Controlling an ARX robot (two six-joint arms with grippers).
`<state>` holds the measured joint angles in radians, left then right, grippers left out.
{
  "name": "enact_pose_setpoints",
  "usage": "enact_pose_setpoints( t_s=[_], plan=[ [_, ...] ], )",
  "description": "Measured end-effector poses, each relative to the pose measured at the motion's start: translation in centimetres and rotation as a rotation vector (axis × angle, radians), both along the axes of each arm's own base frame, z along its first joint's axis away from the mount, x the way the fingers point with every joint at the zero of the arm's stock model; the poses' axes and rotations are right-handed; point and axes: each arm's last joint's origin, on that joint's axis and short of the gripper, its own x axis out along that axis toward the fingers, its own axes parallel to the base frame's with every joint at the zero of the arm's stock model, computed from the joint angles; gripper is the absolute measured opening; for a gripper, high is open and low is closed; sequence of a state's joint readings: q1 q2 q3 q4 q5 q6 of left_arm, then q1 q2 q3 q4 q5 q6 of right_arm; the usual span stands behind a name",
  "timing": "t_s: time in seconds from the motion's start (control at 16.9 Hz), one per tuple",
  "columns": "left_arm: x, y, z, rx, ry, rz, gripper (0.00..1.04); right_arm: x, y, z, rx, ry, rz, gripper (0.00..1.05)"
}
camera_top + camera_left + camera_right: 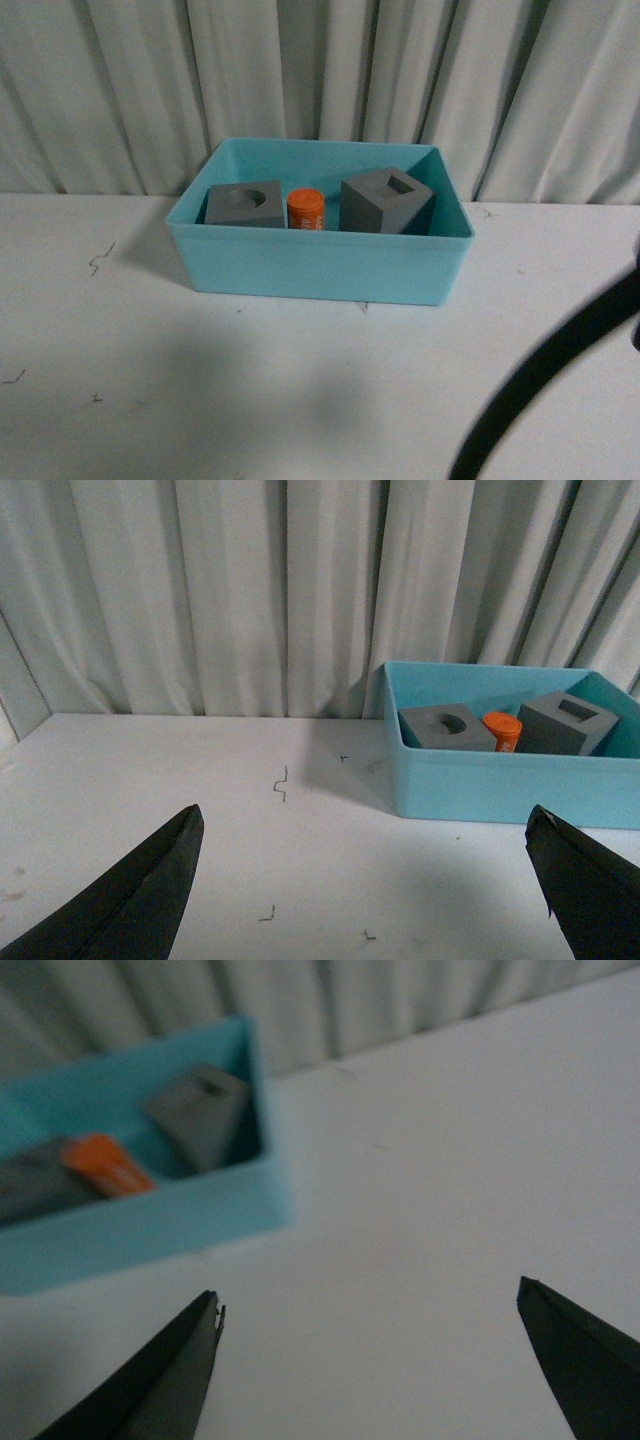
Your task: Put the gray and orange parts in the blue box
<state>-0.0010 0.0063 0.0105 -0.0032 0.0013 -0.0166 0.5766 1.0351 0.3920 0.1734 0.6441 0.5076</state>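
The blue box is sitting on the white table, holding the round-hole gray cube at nine o'clock, the orange cylinder at center, and the square-hole gray cube at three o'clock. Both the left gripper and the right gripper are hovering high over the bare table, jaws spread wide, gripping nothing.

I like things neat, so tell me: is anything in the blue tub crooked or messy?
Only a little. The matte gray cube with the square recess sits turned at an angle to the walls of the light turquoise plastic tub. The gray cube with the round recess and the small orange cylinder stand upright. Nothing is spilled or broken.
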Motion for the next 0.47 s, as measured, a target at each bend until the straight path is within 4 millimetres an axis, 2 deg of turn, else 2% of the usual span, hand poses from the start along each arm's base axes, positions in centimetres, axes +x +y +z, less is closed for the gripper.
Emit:
enact_pose_setpoints(
  t_s=[0.12, 0.3, 0.36, 0.47],
  plan=[
    [0.0, 0.0, 0.0, 0.000, 0.002, 0.005, 0.98, -1.4, -2.4, -1.6, -0.035, -0.175, 0.091, 0.71],
    [0.0, 0.0, 0.0, 0.000, 0.001, 0.001, 0.98, -2.3, -4.3, -0.2, -0.135, -0.366, 0.129, 0.47],
    [0.0, 0.0, 0.0, 0.000, 0.001, 0.001, 0.98, -2.6, -4.9, 0.0, -0.160, -0.380, 0.138, 0.38],
    [0.0, 0.0, 0.0, 0.000, 0.001, 0.002, 0.98, -3.5, -6.2, -1.4, -0.213, -0.330, 0.158, 0.13]
  ],
)
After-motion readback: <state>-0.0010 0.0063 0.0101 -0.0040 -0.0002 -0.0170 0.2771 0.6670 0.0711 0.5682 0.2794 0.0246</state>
